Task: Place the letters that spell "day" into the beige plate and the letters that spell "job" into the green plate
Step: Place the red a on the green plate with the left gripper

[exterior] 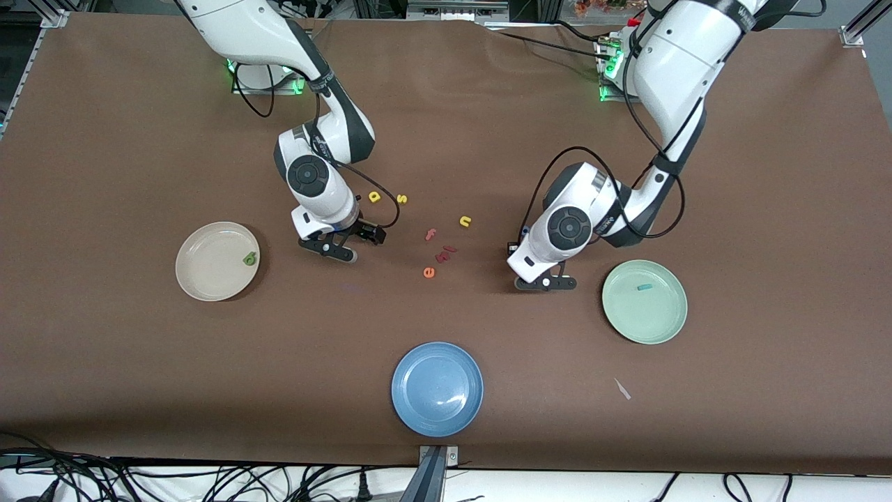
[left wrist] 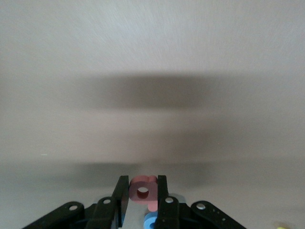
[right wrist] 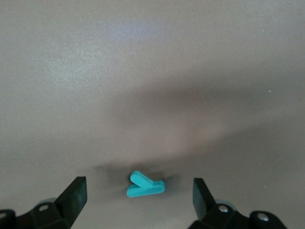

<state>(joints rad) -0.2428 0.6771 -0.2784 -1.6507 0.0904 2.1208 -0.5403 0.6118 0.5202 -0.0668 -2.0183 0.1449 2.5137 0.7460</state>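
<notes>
My left gripper (left wrist: pixel 143 183) is shut on the salmon-red b (left wrist: pixel 143 192), low over the table beside the green plate (exterior: pixel 644 328). The blue o (left wrist: pixel 151 222) lies right by its fingers. In the front view the left gripper (exterior: pixel 546 282) hides the b and part of the o. The teal j (exterior: pixel 644 286) lies in the green plate. My right gripper (right wrist: pixel 138 191) is open, with the teal y (right wrist: pixel 145 186) flat on the table between its fingers. It hangs low (exterior: pixel 329 248) near the beige plate (exterior: pixel 209 279), which holds the dark green d (exterior: pixel 249 259). The yellow a (exterior: pixel 375 196) lies farther from the camera.
A yellow s (exterior: pixel 402 199), yellow n (exterior: pixel 465 221), salmon f (exterior: pixel 431 234), orange e (exterior: pixel 429 272) and a dark red piece (exterior: pixel 446 252) lie between the arms. A blue plate (exterior: pixel 437 411) sits nearest the camera. A paper scrap (exterior: pixel 622 389) lies below the green plate.
</notes>
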